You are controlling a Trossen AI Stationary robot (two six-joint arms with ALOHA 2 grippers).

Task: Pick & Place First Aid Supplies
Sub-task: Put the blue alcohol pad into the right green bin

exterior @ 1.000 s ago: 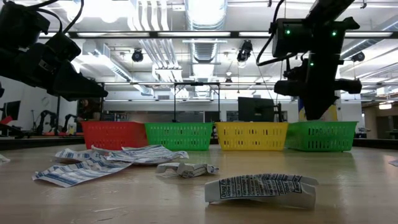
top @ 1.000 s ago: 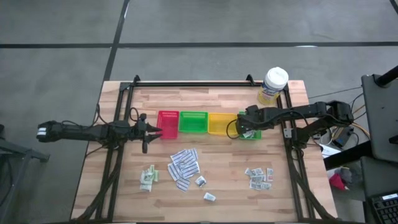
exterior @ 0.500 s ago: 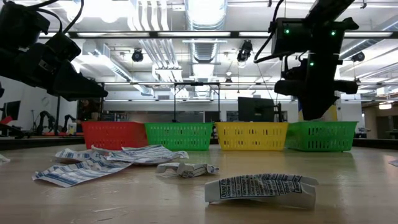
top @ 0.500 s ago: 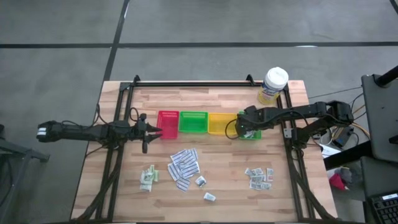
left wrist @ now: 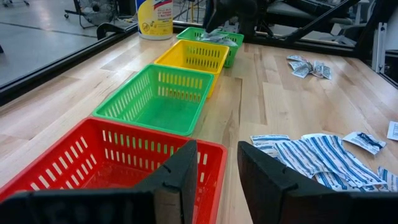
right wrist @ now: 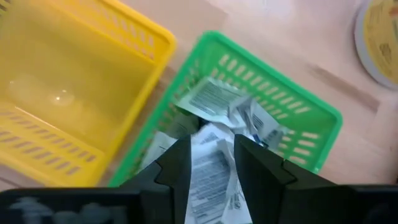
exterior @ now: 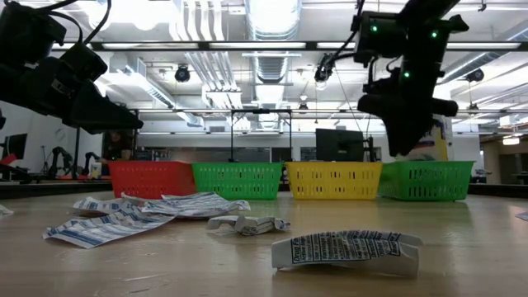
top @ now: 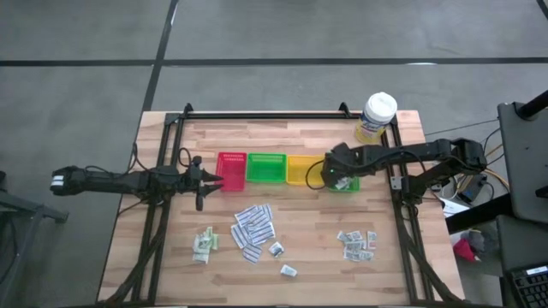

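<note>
So the right gripper (right wrist: 210, 163) hangs over the far green basket (right wrist: 311, 118) with jaws apart and empty, packets (right wrist: 214, 102) piled inside, looks like a drop-off. More packets (top: 253, 227) lie on the surface. Left gripper (left wrist: 214, 165) waits by the red basket (left wrist: 93, 155), jaws apart.

Four trays (top: 265, 168), tub (top: 377, 117), table (top: 308, 239)
</note>
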